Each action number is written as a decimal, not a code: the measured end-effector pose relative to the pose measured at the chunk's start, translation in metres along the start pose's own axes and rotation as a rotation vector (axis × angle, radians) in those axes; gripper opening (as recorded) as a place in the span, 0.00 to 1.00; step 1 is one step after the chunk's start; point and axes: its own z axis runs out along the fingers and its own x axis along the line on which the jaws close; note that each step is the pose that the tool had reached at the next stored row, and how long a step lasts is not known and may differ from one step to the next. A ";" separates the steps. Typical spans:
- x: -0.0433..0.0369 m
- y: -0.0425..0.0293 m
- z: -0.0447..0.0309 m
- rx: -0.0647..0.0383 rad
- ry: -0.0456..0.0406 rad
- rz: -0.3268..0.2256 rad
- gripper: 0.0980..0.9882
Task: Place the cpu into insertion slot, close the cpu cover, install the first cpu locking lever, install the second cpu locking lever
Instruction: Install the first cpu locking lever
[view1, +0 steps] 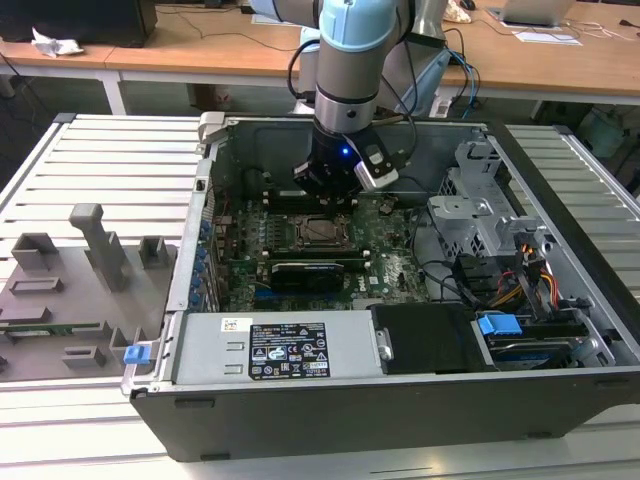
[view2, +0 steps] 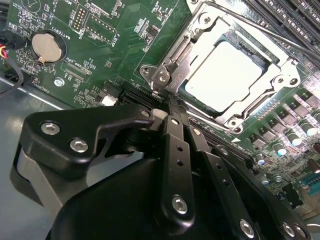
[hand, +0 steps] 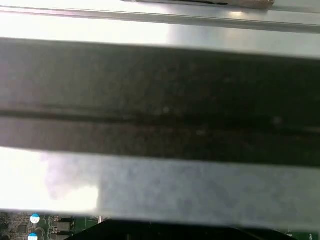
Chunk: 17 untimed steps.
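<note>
Your gripper (view2: 170, 107) has its two black fingers (view2: 175, 150) pressed together with no gap between them, and the tips sit right at the edge of the cpu cover (view2: 172, 65), beside the small metal tab on the socket frame; whether they actually touch it you cannot tell.

Going from the exterior view's left: you have a grey ribbed table (view1: 110, 170) with a grey fixture plate (view1: 70, 290) lying on it, then the open computer case (view1: 330, 400), with the gripper (view1: 325, 195) reaching down inside it just behind the socket on the green motherboard (view1: 390, 260). Further right stands the metal drive cage (view1: 480, 200), with a blue clip (view1: 500, 325) nearer the front.

In the second wrist view, you see a coin battery (view2: 47, 47) on the board, then the cpu (view2: 222, 75), silver face up, seated in the socket with the cpu cover lowered flat around it.
</note>
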 end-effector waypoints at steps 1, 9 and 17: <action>0.0000 0.0000 -0.0001 0.000 0.0000 0.000 0.01; -0.0005 0.0000 -0.0008 0.004 -0.0001 0.003 0.01; -0.0024 0.0006 0.0027 0.012 0.0005 0.004 0.01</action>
